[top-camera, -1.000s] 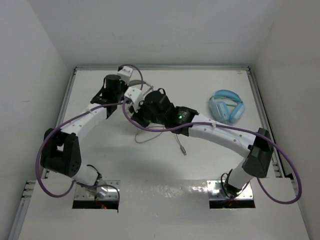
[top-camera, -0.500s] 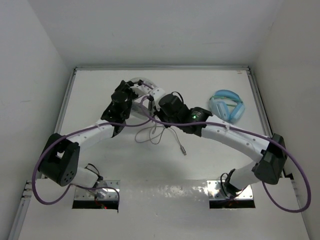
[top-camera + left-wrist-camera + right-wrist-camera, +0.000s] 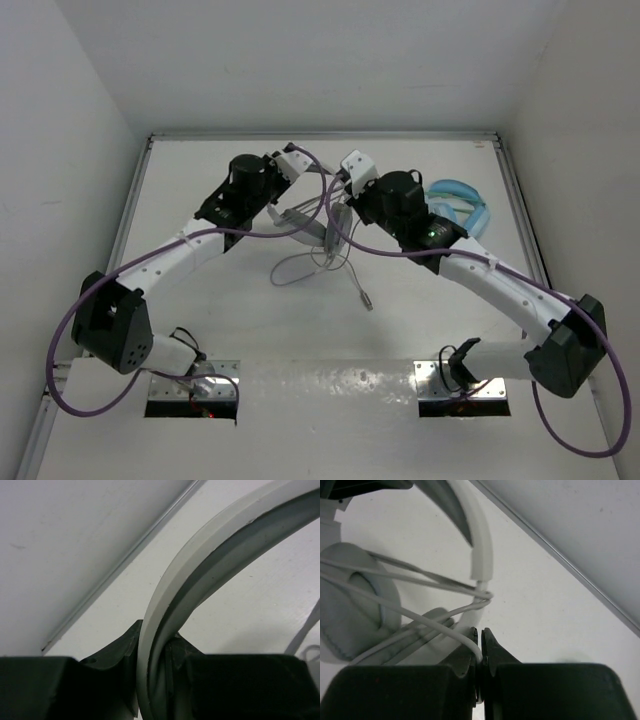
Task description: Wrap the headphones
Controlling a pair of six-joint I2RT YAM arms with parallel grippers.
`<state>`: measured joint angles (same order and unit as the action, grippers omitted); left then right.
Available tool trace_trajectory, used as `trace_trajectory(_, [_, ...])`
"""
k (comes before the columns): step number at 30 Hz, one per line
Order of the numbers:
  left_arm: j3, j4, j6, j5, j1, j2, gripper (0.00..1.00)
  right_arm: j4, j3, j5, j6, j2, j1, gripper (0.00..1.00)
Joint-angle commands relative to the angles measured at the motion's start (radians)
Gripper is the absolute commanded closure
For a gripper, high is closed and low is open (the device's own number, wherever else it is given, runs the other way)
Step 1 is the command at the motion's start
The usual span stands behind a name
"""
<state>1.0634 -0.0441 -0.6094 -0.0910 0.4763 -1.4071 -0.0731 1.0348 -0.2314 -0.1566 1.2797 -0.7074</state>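
**Headphones held between two claws**

From above, we see the left claw (image 3: 290,163) and the right claw (image 3: 350,170) close together at the far side of the surface (image 3: 220,290). The headphones (image 3: 333,225) are held between them, and their cable (image 3: 300,268) loops down onto the surface. The light blue headphones (image 3: 462,205) lie to the right, partly behind the right arm (image 3: 500,285).

At the left wrist, we find the left claw (image 3: 156,675) clamped on the grey headband (image 3: 210,550).

At the right wrist, the right claw (image 3: 480,655) pinches the thin cable (image 3: 420,617) beside an ear cup (image 3: 350,610).
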Motion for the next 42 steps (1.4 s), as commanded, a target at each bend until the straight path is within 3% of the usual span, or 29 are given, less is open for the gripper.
trace_trajectory(1, [-0.011, 0.217, -0.061, 0.013, -0.031, 0.036, 1.00, 0.205, 0.048, -0.010, -0.046, -0.065, 0.154, 1.00])
trace_trajectory(6, [0.059, 0.359, 0.040, 0.115, -0.030, 0.037, 1.00, 0.185, 0.096, 0.032, -0.055, 0.039, 0.198, 1.00])
trace_trajectory(14, [0.243, 0.585, 0.275, 0.335, -0.031, 0.045, 1.00, 0.302, 0.010, 0.144, 0.035, 0.046, 0.261, 0.94])
trace_trajectory(19, [0.354, 0.654, 0.385, 0.486, -0.077, 0.037, 1.00, 0.358, -0.076, 0.231, 0.098, 0.032, 0.292, 0.76])
trace_trajectory(20, [0.377, 0.667, 0.398, 0.506, -0.084, 0.034, 1.00, 0.384, -0.090, 0.289, 0.110, 0.029, 0.296, 0.69])
trace_trajectory(21, [0.400, 0.681, 0.410, 0.534, -0.093, 0.030, 1.00, 0.398, -0.102, 0.308, 0.118, 0.026, 0.298, 0.54])
trace_trajectory(24, [0.478, 0.694, 0.465, 0.554, -0.108, 0.030, 1.00, 0.430, -0.146, 0.415, 0.149, 0.046, 0.299, 0.43])
trace_trajectory(29, [0.669, 0.727, 0.513, 0.586, -0.117, 0.010, 1.00, 0.620, -0.228, 0.591, 0.340, 0.101, 0.298, 0.39])
trace_trajectory(33, [0.838, 0.762, 0.542, 0.556, -0.117, -0.032, 1.00, 0.917, -0.298, 0.630, 0.546, 0.211, 0.293, 0.37])
trace_trajectory(35, [0.917, 0.765, 0.571, 0.536, -0.117, -0.047, 1.00, 0.981, -0.297, 0.630, 0.645, 0.260, 0.278, 0.37])
trace_trajectory(39, [1.010, 0.756, 0.651, 0.545, -0.131, -0.075, 1.00, 1.111, -0.297, 0.604, 0.726, 0.378, 0.226, 0.38])
trace_trajectory(42, [1.087, 0.751, 0.721, 0.580, -0.159, -0.099, 1.00, 1.112, -0.291, 0.566, 0.698, 0.411, 0.169, 0.38])
